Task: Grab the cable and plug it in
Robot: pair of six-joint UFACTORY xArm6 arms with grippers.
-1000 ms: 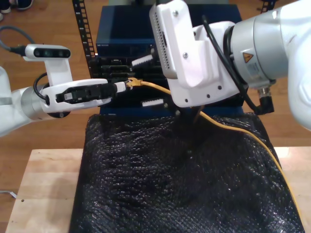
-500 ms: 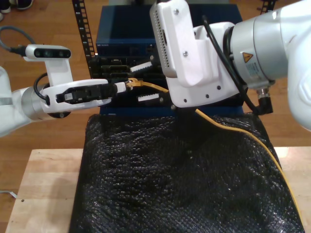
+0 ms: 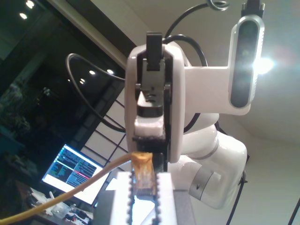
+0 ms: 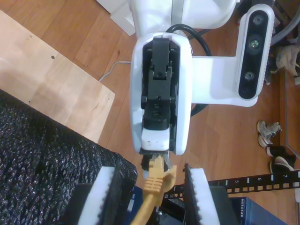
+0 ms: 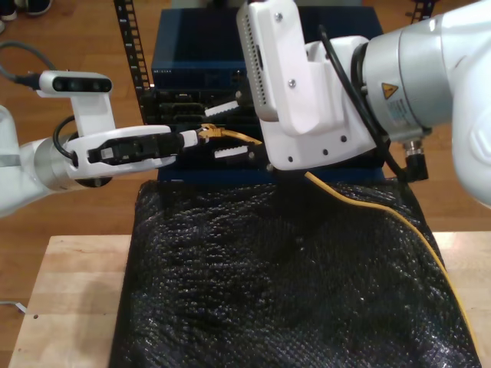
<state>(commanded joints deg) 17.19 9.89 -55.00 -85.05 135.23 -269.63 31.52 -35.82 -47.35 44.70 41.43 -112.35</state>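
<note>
The yellow cable (image 5: 383, 212) runs from the exterior view's right edge over the black mat up to its plug (image 5: 212, 132) in front of the rack. My first gripper (image 5: 196, 136), on the arm at the exterior view's left, is shut on the plug (image 3: 142, 169), which sits between its white ridged fingers (image 3: 161, 197). My second gripper (image 5: 212, 133), on the big arm at the exterior view's right, is open. Its white fingers (image 4: 105, 192) stand on either side of the orange plug boot (image 4: 157, 180) without touching it. The first gripper (image 4: 154, 157) faces it.
A blue rack unit (image 5: 199, 57) with dark port rows (image 5: 173, 111) stands behind the grippers, with black perforated rails (image 5: 126, 38) beside it. A black textured mat (image 5: 268, 291) covers the wooden table (image 5: 69, 291). Shoes lie on the floor (image 4: 269, 133).
My second gripper's two white fingers have drawn closer together around the plug, and its body has risen slightly. The first gripper and the plug have stayed in place.
</note>
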